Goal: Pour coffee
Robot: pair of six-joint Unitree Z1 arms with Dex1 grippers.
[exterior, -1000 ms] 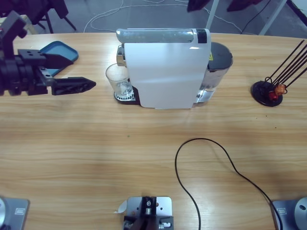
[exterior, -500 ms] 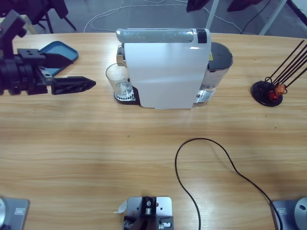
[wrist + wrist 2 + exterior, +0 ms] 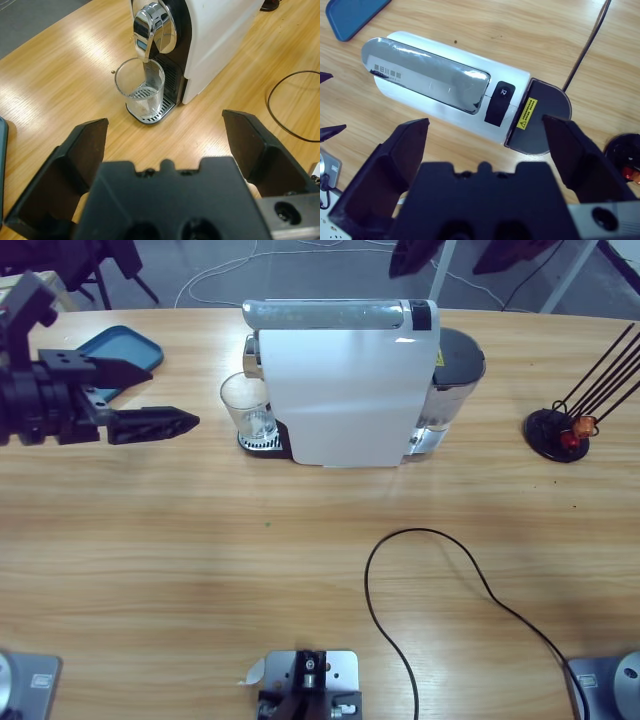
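- The left gripper has barely shifted, jaws wide, empty, mid-left.
- The glass sits under the coffee machine spout, upper centre of the counter.
- The right gripper hangs over the machine, jaws apart; pressing the button looks next.

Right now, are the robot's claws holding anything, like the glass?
No, nothing is held. The left gripper is open, apart from the glass under the coffee machine spout. The right gripper is open too, above the machine.
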